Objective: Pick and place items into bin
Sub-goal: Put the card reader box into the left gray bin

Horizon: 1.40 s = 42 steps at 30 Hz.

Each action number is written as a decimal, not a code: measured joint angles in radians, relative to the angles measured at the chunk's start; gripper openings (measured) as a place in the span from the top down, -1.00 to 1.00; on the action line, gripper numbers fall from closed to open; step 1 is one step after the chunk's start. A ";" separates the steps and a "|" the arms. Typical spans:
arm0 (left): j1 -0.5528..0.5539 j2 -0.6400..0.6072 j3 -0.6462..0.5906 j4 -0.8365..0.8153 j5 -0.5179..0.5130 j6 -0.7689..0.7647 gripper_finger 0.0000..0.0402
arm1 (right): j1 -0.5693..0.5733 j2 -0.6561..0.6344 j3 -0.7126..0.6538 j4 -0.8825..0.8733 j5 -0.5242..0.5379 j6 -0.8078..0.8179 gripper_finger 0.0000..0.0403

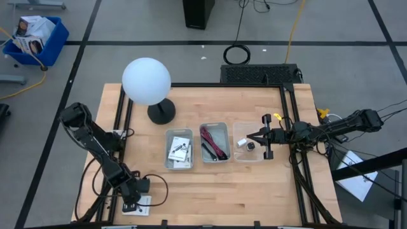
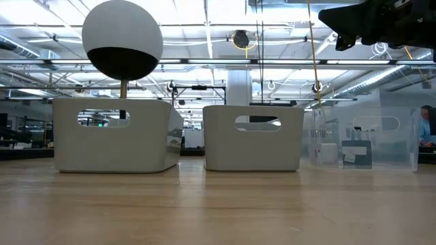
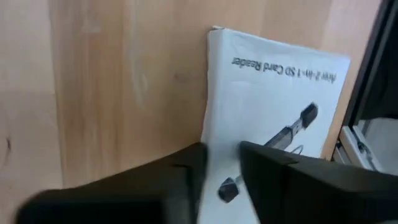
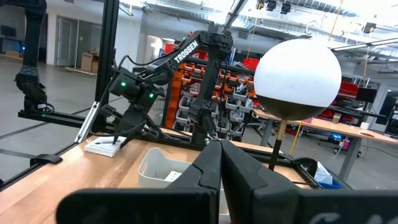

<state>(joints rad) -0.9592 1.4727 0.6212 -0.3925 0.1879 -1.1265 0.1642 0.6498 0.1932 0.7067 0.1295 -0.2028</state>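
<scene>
Packet (image 3: 267, 112), seemingly pinched between left claw (image 3: 222, 171)

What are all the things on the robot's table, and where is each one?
Globe lamp: one, white ball on black base, far left part of the table.
Bins: three in a row mid-table; left white bin holds white packets, middle white bin holds a black-and-red cable bundle, clear bin holds tiny pieces.
White packet: one, black print, near left corner.
Left gripper: dark, fingers straddling that packet's edge.
Right gripper: dark, shut, above the clear bin.
</scene>
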 joint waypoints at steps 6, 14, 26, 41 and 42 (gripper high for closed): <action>0.000 0.001 0.000 -0.004 -0.006 0.050 0.95 | 0.000 0.000 0.000 0.000 0.000 0.000 0.98; 0.004 0.005 0.040 -0.076 -0.017 0.123 0.97 | 0.000 0.000 0.000 0.000 0.000 0.000 0.98; 0.150 0.009 0.415 -0.680 -0.227 0.449 0.98 | 0.000 0.000 0.000 0.018 0.000 0.006 0.98; 0.570 0.005 0.829 -1.000 -0.786 1.298 0.98 | 0.000 0.000 0.000 0.019 0.000 0.007 0.98; 0.595 0.005 0.827 -0.993 -0.805 1.395 0.98 | 0.000 0.000 0.000 0.019 0.000 0.007 0.98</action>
<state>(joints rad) -0.3647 1.4780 1.4482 -1.3853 -0.6171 0.2683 0.1642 0.6498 0.1928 0.7259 0.1295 -0.1955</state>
